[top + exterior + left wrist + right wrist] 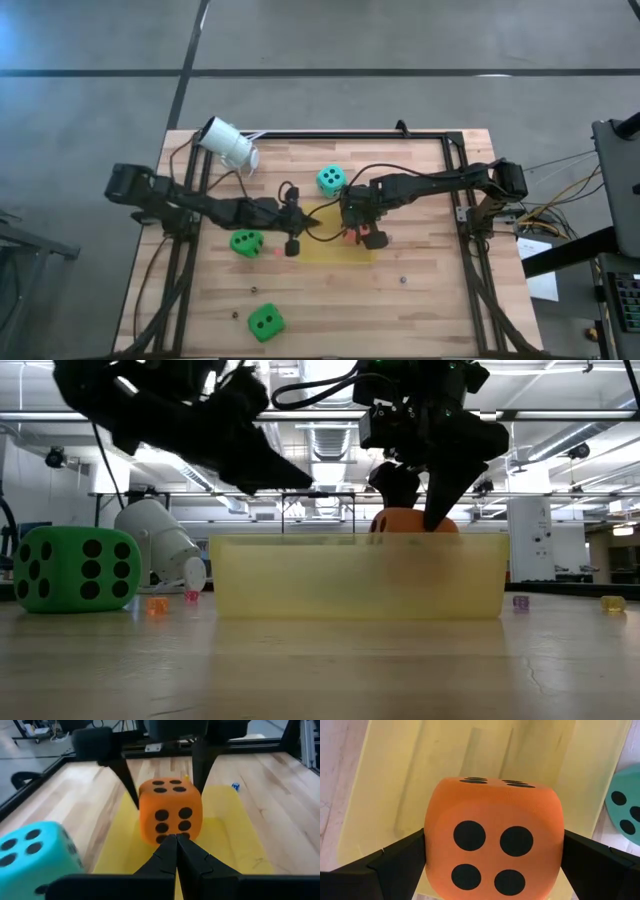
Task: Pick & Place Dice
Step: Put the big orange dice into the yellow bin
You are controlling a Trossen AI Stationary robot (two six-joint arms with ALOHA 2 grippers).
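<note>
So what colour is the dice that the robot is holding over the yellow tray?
Orange dice with black dots, clearest in the right wrist view.

Two dark, jointed arms are looped with black cables; matte black, wedge-shaped fingers (pixel 175 860) taper to narrow tips.

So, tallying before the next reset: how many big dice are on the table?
4: the teal foam die at centre back, one green die centre-left, another green die at the front, and the orange die over the yellow tray.
</note>
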